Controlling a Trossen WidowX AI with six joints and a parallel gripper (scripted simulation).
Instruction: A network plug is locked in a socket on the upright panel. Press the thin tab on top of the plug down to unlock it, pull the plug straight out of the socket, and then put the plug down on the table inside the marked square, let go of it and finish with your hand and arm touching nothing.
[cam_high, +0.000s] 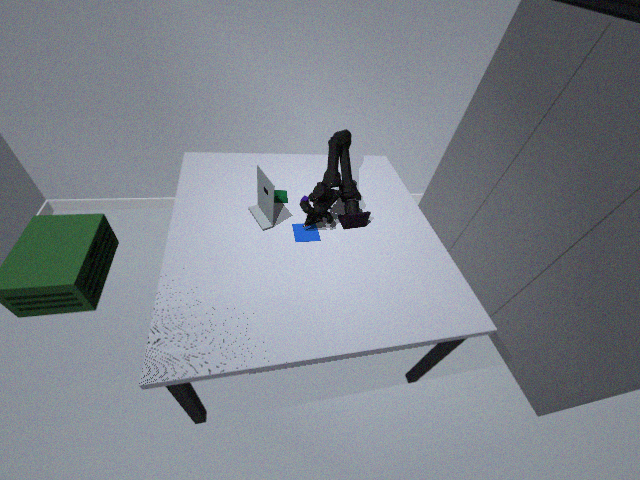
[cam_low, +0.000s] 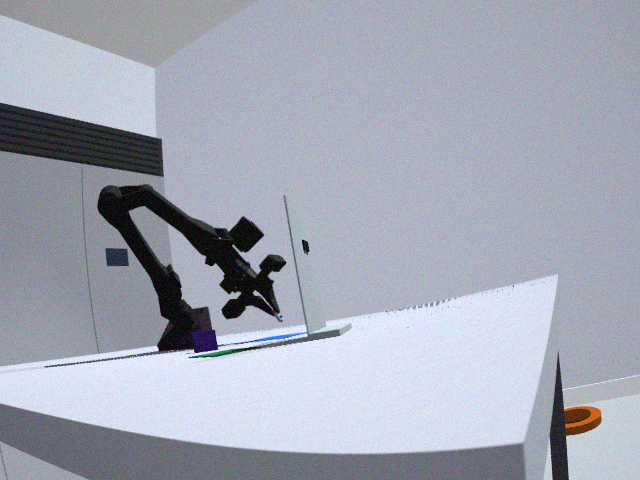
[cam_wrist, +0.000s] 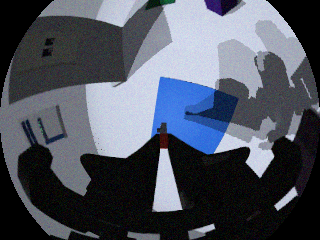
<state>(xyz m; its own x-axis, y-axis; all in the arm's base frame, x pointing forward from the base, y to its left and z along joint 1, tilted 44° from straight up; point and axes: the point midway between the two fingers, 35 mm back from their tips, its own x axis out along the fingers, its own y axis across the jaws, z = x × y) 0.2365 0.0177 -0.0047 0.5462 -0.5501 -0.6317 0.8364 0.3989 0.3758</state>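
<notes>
Between the nearly closed fingers, the plug (cam_wrist: 162, 139) is held, seen only as a small red and pale piece. It is carried by the gripper (cam_low: 275, 314) just above the blue marked square (cam_wrist: 194, 115), beside the upright panel (cam_low: 306, 268), not touching the table (cam_high: 320, 289).

You see a pale grey table (cam_high: 310, 289) speckled dark at one corner, a bright blue square (cam_high: 306, 233), a light grey panel (cam_high: 266, 193), a purple cube (cam_low: 204, 341), a black arm (cam_low: 155, 227) and a green crate (cam_high: 49, 263).
</notes>
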